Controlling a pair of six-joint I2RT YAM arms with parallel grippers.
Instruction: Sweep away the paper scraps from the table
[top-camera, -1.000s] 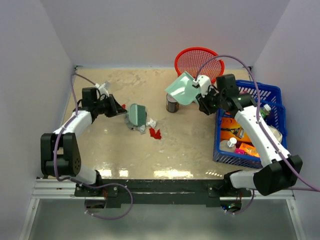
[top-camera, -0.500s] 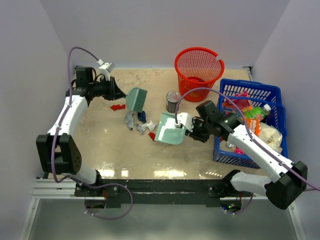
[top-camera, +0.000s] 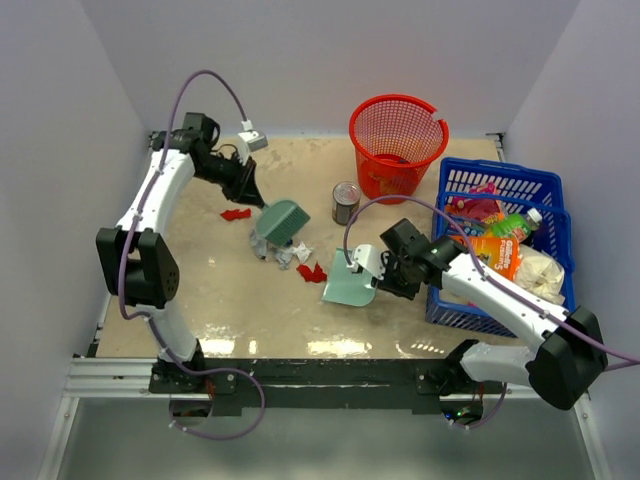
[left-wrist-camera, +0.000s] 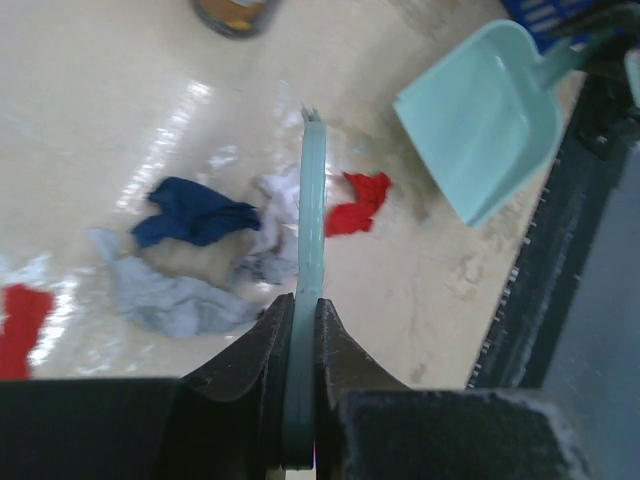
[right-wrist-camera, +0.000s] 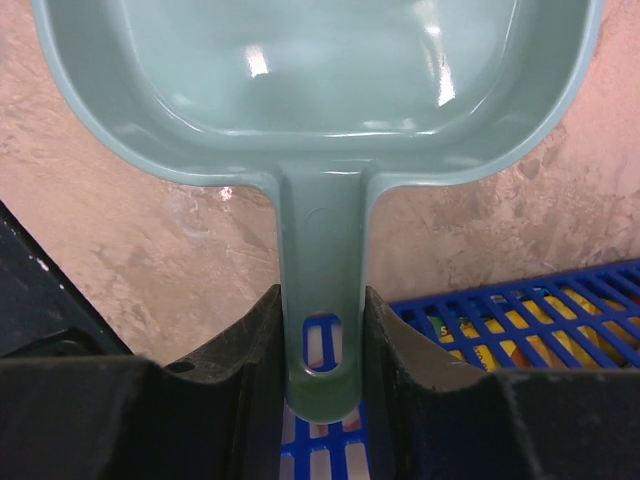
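Paper scraps lie mid-table: a red one (top-camera: 236, 213) alone at the left, a grey-blue, dark blue and white cluster (top-camera: 272, 245), and red bits (top-camera: 312, 271). In the left wrist view I see the dark blue (left-wrist-camera: 195, 215), grey-blue (left-wrist-camera: 160, 295), white (left-wrist-camera: 275, 200) and red (left-wrist-camera: 360, 200) scraps. My left gripper (top-camera: 247, 187) is shut on a green brush (top-camera: 283, 220), whose head is in the air over the cluster. My right gripper (top-camera: 385, 268) is shut on the handle of a pale green dustpan (top-camera: 350, 288), which rests on the table (top-camera: 220, 300) right of the red bits.
A tin can (top-camera: 346, 203) stands behind the dustpan. A red mesh basket (top-camera: 397, 130) sits at the back. A blue crate (top-camera: 505, 185) of packaged goods lines the right side, close behind my right wrist. Pale walls enclose the table.
The right arm has carried the dustpan from near the red basket down onto the table beside the scraps. The left arm has swung to the back, lifting the brush above the cluster.
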